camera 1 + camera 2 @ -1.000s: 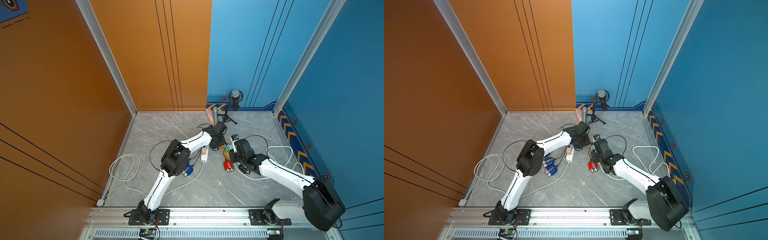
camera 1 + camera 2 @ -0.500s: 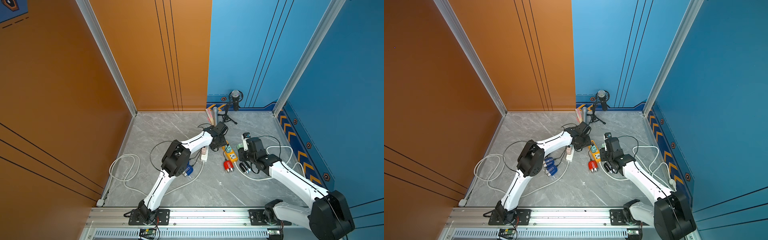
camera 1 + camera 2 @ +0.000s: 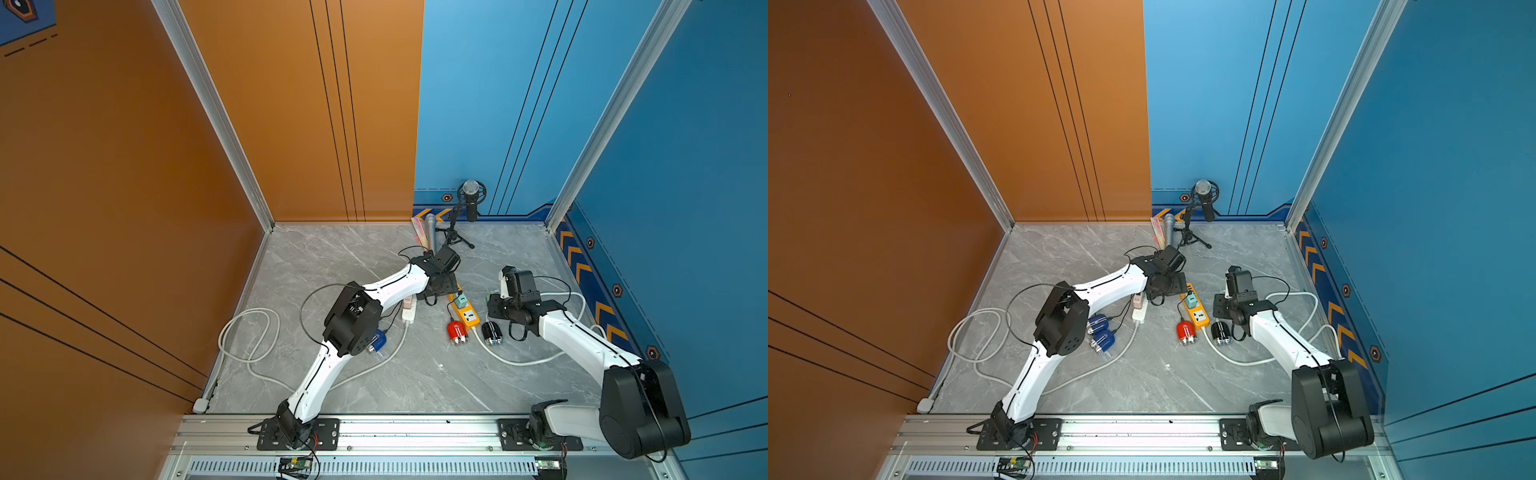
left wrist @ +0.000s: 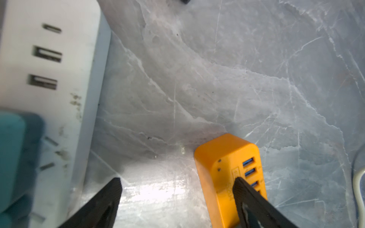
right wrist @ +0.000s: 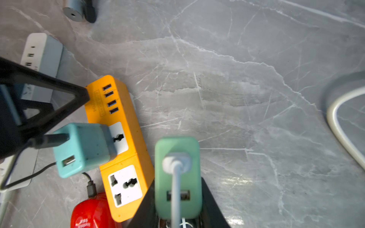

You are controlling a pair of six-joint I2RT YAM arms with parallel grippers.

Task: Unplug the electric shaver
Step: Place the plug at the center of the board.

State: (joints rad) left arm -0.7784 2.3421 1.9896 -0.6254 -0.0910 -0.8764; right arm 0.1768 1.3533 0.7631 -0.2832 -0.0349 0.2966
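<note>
My right gripper (image 5: pixel 178 209) is shut on a pale green plug adapter (image 5: pixel 177 177) with a grey cable, held clear of the orange power strip (image 5: pixel 122 138), right of it in both top views (image 3: pixel 504 284) (image 3: pixel 1228 286). A black electric shaver (image 3: pixel 492 332) and a red one (image 3: pixel 457 332) lie at the strip's near end. Where the grey cable ends is hidden. A teal adapter (image 5: pixel 85 148) sits in the strip's middle socket. My left gripper (image 4: pixel 177 189) stands open at the strip's USB end (image 4: pixel 227 167), one finger (image 4: pixel 248 199) over it.
A white power strip (image 3: pixel 409 309) with long white cable loops lies left of the orange one. Blue shavers (image 3: pixel 1100 332) sit under the left arm's elbow. A microphone on a tripod (image 3: pixel 469 199) and a grey handheld one (image 3: pixel 430 228) stand at the back wall.
My right gripper has drawn the green adapter off the orange strip and carried it to the right. The left gripper's jaws have spread wide at the strip's far end.
</note>
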